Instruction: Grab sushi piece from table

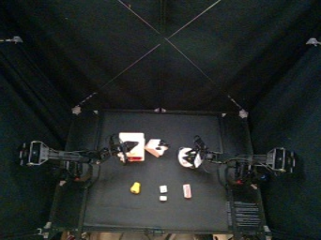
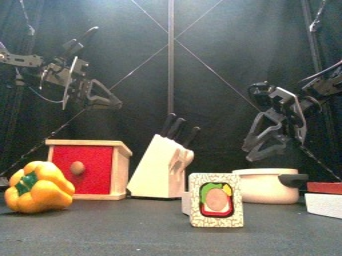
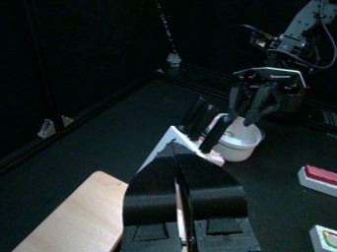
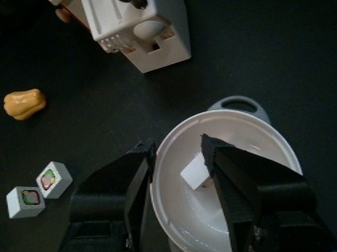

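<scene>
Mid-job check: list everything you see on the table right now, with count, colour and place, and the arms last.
sushi pieces: two, green rim with red and pale centre, upright at the table front, middle.
yellow pepper: one, front left.
red box: one, pale top, left, behind the pepper.
knife block: one, pale with black handles, centre.
white pot: one, right of the block.
red-and-white block: one, front right edge.
table: one, black.
left gripper: shut, raised at left.
right gripper: open, above the pot.

Overhead looks down at a slant, front sits level; both share the knife block (image 1: 154,145).
</scene>
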You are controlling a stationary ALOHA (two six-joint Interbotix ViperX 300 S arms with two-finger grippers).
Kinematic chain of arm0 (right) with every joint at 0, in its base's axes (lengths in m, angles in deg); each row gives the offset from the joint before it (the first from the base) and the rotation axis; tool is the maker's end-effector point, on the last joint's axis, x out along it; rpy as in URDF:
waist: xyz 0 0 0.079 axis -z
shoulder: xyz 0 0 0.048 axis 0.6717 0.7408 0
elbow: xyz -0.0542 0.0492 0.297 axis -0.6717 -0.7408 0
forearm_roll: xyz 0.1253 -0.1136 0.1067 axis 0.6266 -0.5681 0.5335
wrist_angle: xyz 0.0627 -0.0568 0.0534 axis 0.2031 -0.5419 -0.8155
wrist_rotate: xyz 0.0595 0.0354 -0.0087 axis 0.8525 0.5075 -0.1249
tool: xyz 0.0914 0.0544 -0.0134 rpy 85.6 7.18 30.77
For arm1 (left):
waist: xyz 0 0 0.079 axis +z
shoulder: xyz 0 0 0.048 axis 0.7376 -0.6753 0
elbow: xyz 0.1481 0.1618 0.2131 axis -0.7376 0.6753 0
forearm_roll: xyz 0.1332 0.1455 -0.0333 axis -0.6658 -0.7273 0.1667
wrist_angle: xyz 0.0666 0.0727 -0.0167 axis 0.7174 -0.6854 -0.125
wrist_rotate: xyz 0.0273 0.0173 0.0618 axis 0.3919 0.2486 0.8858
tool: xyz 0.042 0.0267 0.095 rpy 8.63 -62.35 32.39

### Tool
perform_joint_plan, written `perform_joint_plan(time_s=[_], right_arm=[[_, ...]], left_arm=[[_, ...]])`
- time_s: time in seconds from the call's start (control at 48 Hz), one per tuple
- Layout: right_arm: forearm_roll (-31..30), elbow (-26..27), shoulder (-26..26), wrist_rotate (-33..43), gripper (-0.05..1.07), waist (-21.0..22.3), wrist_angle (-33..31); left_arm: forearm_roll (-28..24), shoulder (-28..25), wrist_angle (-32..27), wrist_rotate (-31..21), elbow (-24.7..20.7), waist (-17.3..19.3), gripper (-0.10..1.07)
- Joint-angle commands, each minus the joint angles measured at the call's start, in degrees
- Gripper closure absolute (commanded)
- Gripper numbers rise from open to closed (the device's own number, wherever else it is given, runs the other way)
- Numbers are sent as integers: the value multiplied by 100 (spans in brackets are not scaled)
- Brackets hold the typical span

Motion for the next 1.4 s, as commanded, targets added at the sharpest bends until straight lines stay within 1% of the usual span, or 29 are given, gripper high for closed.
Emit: perform_joint_plan(time_s=[0.0,0.167,0.333,0.542,0.688,0.833,0.958,1.104,1.271,1.375], right_arm=[[0,149,18,-18,23,26,9],[-44,246,97,-62,23,-62,-9],[-387,404,132,-70,23,-290,-9],[-1283,738,396,-70,23,-1055,-18],[-1951,1125,782,-44,23,-1608,-141],[-2329,1485,1178,-18,23,-1942,-466],[-2461,1802,1477,-18,23,-2127,-791],[-2461,2153,1688,-9,23,-2224,-967],[-2364,2276,1828,9,21,-2338,-967],[-2127,2285,1907,9,15,-2505,-958]], left_arm=[[-18,18,26,0,-62,0,76],[-18,18,26,9,-62,0,76],[-18,18,26,9,-62,0,76],[-18,18,26,9,-62,-9,76],[-26,18,26,9,-62,0,76],[-18,18,26,9,-62,0,76],[-26,18,26,9,-53,-9,76],[-18,18,26,0,-53,0,76],[-18,26,26,0,-44,0,76],[-18,26,26,9,-26,0,76]])
